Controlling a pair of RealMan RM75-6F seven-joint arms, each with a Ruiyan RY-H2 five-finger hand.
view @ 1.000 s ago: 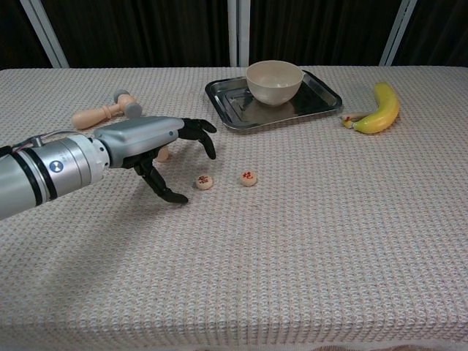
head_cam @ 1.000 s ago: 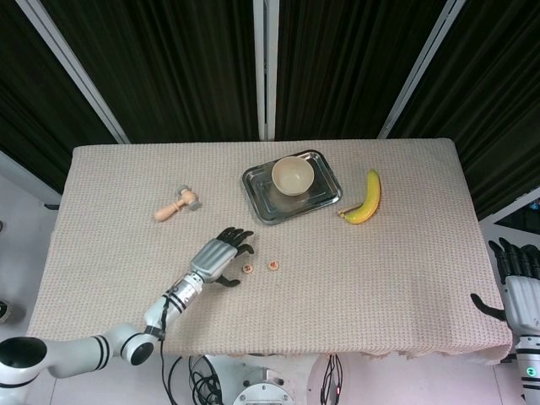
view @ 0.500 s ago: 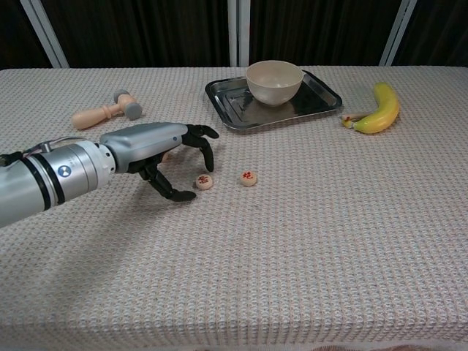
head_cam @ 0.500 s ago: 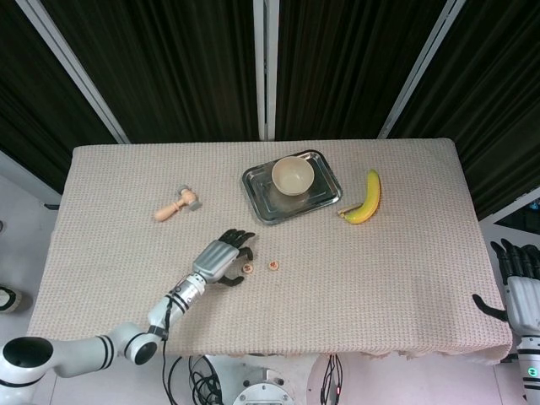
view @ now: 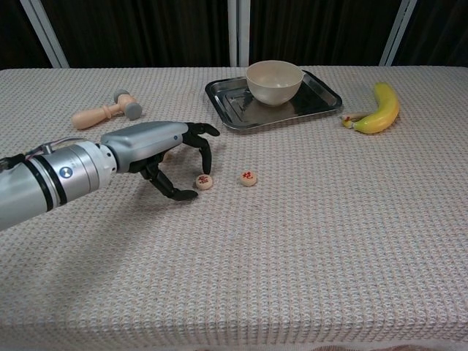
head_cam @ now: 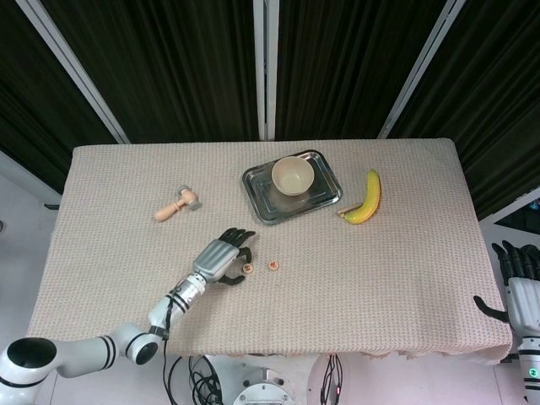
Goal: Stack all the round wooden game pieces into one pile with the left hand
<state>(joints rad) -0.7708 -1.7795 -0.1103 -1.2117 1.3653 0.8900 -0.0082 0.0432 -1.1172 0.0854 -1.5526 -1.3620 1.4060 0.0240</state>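
Two round wooden pieces with red marks lie apart on the woven cloth: the left piece (head_cam: 248, 268) (view: 205, 181) and the right piece (head_cam: 273, 267) (view: 249, 178). My left hand (head_cam: 221, 256) (view: 150, 146) hovers low just left of the left piece. Its fingers (view: 205, 150) arch over that piece and the thumb tip lies on the cloth beside it. I cannot tell whether a fingertip touches it; the piece still rests on the cloth. A pale sliver (view: 166, 155) behind the hand may be another piece. My right hand (head_cam: 521, 287) hangs open off the table's right edge.
A steel tray (head_cam: 325, 202) (view: 322, 88) holding a cream bowl (head_cam: 293, 175) (view: 274, 80) stands behind the pieces. A banana (head_cam: 364, 199) (view: 380, 110) lies to its right, and a small wooden mallet (head_cam: 175, 205) (view: 106, 111) lies at the far left.
My left hand has slid slightly toward the left piece and dropped lower, bringing its thumb and fingertips closer around it. Both pieces and the right hand stay put.
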